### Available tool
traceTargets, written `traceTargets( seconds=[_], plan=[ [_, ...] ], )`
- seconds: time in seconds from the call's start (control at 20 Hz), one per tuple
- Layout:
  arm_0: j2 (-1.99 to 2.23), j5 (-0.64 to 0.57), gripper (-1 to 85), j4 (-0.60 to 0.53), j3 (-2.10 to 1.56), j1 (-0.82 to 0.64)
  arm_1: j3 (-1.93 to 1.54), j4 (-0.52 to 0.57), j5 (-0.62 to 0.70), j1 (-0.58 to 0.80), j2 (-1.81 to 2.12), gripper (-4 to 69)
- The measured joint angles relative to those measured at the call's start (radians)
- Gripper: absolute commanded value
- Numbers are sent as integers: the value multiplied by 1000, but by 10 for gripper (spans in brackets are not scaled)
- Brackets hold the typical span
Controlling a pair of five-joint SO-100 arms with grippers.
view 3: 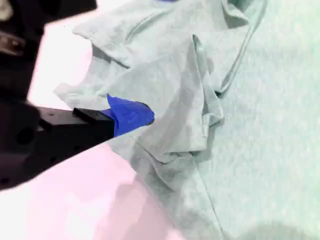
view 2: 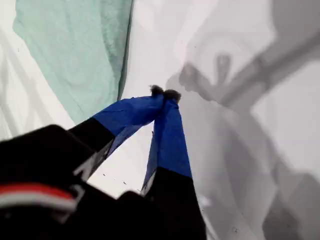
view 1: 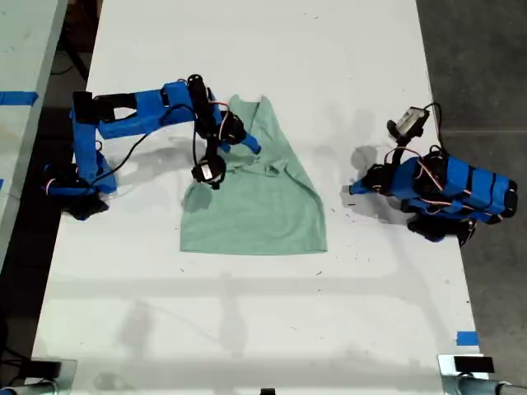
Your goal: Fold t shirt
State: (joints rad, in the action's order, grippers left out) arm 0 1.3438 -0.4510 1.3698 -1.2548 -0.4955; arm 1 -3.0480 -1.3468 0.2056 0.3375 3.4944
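On table (view 1: 247, 329): t shirt (view 1: 263, 206) half-folded, my second gripper (view 3: 131, 116) touching it.

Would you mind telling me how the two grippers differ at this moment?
My first gripper is shut on nothing above bare table, apart from the t-shirt; my second gripper sits on the shirt's bunched cloth, its jaws partly hidden. The first arm is folded back, the second arm stretched out. Both are blue-tipped.

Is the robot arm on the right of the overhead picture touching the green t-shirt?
No. In the exterior view, that arm's gripper rests on the bare white table, clear of the t-shirt.
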Motion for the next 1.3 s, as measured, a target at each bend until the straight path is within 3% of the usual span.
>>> traceTargets(
  seconds=[0.1,0.2,0.3,0.4,0.5,0.55,0.7,0.9,1.3],
  plan=[
    [166,35,200,18,-60,-12,0,0,0,0,0,-15],
    [357,75,73,8,-160,-17,0,0,0,0,0,-15],
    [575,199,43,-40,-380,-15,0,0,0,0,0,-15],
    [857,360,-4,-227,-770,0,0,0,0,0,0,-15],
    [1123,440,-4,-489,-1224,31,0,0,0,0,0,-15],
    [1216,460,-4,-557,-1417,23,0,0,0,0,0,-15],
    [1560,480,-4,-568,-1781,26,0,0,0,0,0,-15],
    [2169,459,-4,-422,-1991,26,0,0,-2,0,0,-15],
    [2235,428,-3,-376,-1996,-38,0,0,-2,3,0,-15]
  ],
)
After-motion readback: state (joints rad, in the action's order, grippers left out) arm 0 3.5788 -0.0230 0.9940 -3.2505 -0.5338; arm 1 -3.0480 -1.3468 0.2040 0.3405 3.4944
